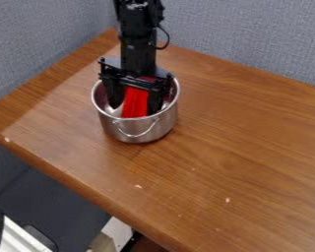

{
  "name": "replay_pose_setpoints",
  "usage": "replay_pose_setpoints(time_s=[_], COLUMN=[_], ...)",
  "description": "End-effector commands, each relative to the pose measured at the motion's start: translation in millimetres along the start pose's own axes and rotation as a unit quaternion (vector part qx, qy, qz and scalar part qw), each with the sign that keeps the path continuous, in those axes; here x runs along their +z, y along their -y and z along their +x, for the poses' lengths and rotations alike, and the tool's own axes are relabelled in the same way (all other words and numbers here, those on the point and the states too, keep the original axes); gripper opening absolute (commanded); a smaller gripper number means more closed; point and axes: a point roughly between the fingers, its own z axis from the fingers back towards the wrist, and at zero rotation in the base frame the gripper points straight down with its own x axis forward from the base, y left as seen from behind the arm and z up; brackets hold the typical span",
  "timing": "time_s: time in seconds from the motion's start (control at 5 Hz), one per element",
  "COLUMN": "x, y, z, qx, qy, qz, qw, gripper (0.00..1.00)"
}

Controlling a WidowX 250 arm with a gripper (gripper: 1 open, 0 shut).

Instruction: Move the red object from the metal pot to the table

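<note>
**While the block is sitting in the pot, the grasp is only beginning**

Starting nearest the camera, we are looking at a wide stretch of the table point(187, 187), brown wood grain, where the block is meant to end up; nothing red is lying there yet. Further back, the metal pot point(137, 125) is standing upright near the table's far left corner. Inside it, the red object point(137, 101) is leaning on end, its top near the rim. The gripper point(135, 94) is pointing straight down into the pot, its fingers spread wide apart on either side of the block, not clamping it. We are judging that closing, lifting and setting down are all remaining.
</note>
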Motion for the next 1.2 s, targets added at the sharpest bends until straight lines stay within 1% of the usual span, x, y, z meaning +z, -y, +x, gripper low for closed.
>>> replay_pose_setpoints(time_s=[0.0,1.0], x=[8.4,4.7], y=[-3.3,-7.9], z=[7.3,10.9], qx=[-0.001,0.003], qy=[0.019,0.016], qz=[0.006,0.005], qw=[0.9998,0.9998], gripper=[1.0,1.0])
